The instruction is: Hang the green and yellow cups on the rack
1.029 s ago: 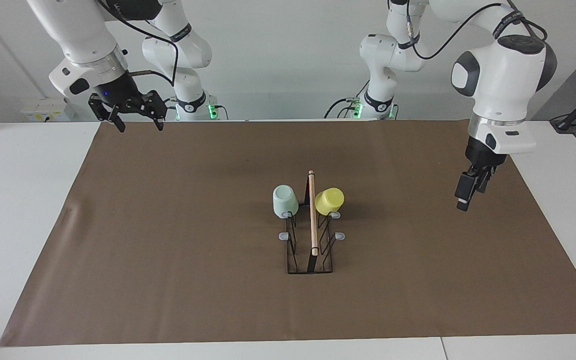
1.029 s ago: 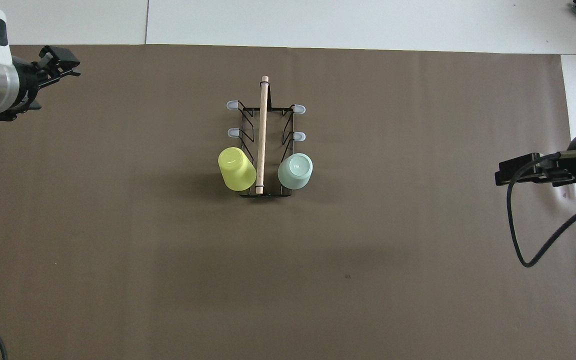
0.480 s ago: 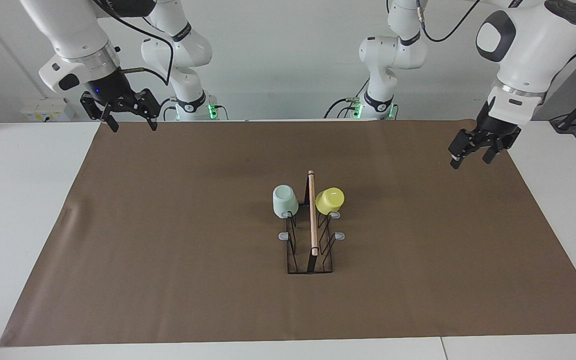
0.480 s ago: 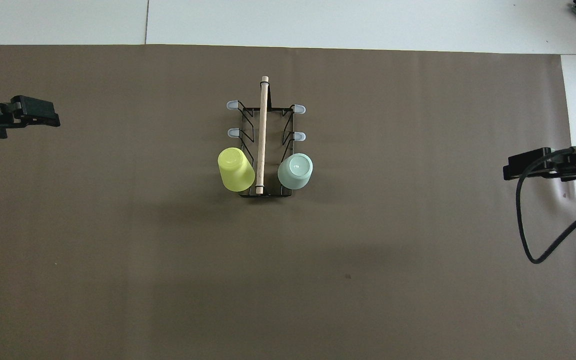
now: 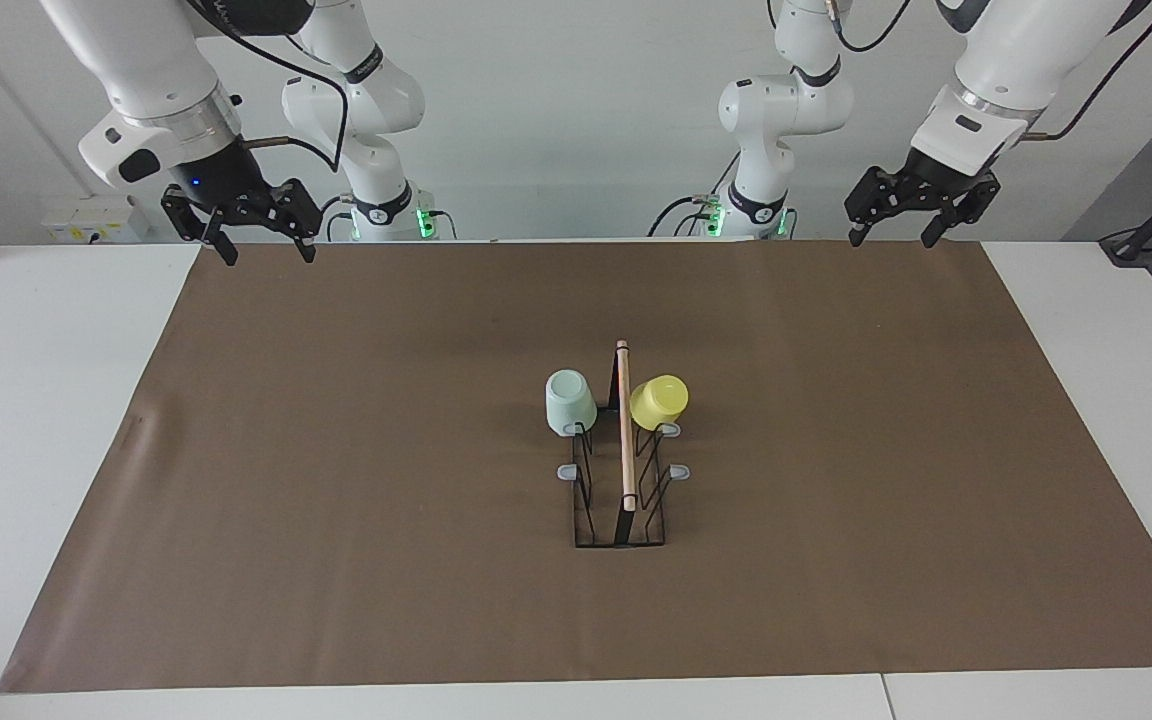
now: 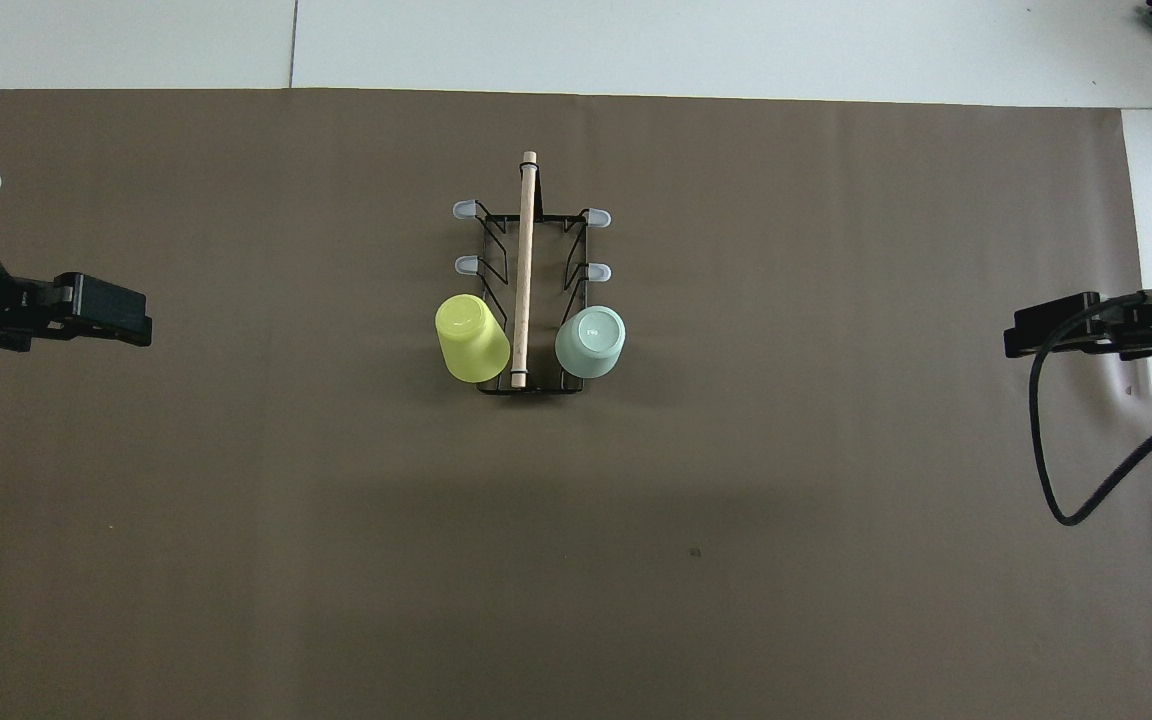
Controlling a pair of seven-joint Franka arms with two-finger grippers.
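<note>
The rack stands mid-mat: a narrow black wire frame topped lengthwise by a pale wooden rod, with grey-tipped prongs jutting from both sides. On the pair of prongs nearest the robots hang two smooth, tapered plastic cups, bottoms up. The mint green cup sits on the side toward the right arm's end, the yellow cup, tilted outward, on the side toward the left arm's end. Four prongs farther from the robots are bare. A matte brown mat covers most of the white tabletop.

The right arm waits while the left arm moves, both raised over the mat's edge closest to the robots. The left pincer and right pincer each hang wide apart, holding nothing.
</note>
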